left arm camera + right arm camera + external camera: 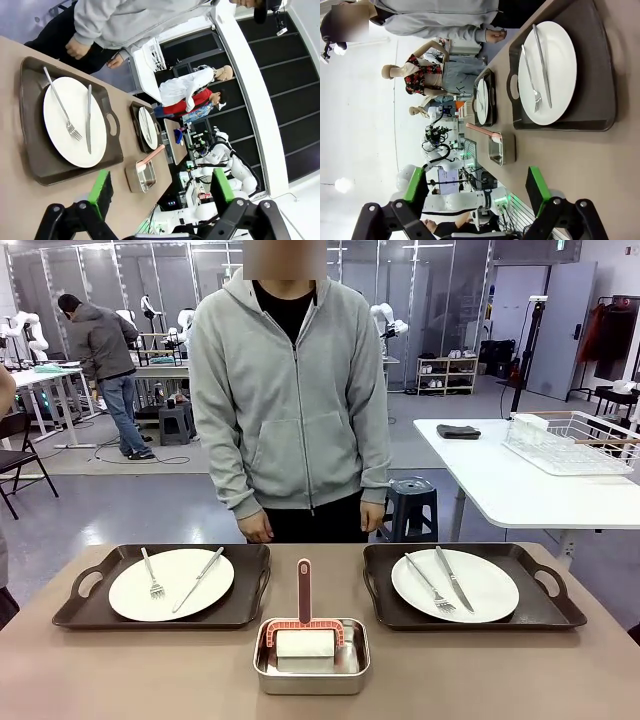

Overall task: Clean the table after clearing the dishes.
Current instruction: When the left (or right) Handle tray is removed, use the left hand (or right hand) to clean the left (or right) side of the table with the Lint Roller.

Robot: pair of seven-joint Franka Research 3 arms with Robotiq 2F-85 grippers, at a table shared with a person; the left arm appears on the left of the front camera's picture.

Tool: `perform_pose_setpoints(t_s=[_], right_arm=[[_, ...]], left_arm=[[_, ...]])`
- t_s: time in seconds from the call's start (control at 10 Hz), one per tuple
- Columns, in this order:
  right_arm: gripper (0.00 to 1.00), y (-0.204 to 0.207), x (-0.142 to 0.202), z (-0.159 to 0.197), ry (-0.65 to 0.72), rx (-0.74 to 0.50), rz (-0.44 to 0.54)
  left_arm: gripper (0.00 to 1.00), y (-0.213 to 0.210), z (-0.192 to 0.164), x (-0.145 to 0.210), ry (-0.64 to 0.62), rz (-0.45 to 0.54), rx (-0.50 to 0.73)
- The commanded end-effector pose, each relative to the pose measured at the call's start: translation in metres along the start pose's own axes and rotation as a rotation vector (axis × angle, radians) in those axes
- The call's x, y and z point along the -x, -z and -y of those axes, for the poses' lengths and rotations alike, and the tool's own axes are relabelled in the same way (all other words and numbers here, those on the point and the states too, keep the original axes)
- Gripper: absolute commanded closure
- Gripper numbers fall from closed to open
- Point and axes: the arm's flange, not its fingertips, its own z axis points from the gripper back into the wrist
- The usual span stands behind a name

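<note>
Left jaws and right jaws both gape wide, holding nothing; left plate point(75, 121) and right plate point(547, 72) rest on trays point(250, 580) well ahead of them.

You are looking at a lab-style work hall. The large matte tan-brown table point(150, 670) stands on a bare grey polished floor point(150, 515) in one wide open room. Behind it you see tall metal-framed glass partition panels point(150, 280) and a long white-topped worktable point(500, 485) carrying a white wire rack point(575, 440). There is also a low open shelf unit point(447, 375), a black plastic stool point(175, 425), loose black cables point(95, 458) lying on the floor, and a person in a grey jacket point(103, 345) bent over a far white bench point(40, 380).
</note>
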Motion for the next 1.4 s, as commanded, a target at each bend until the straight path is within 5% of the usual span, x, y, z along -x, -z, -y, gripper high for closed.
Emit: perform_pose_setpoints(t_s=[0.0, 1.3], right_arm=[[0.00, -0.0020, 0.0016, -0.0015, -0.002, -0.008, -0.002], [0.00, -0.0020, 0.0016, -0.0015, -0.002, -0.008, -0.002]], left_arm=[[0.00, -0.0040, 0.0021, 0.0020, 0.002, 0.001, 0.011], [0.00, -0.0040, 0.0021, 0.0020, 0.002, 0.001, 0.011]])
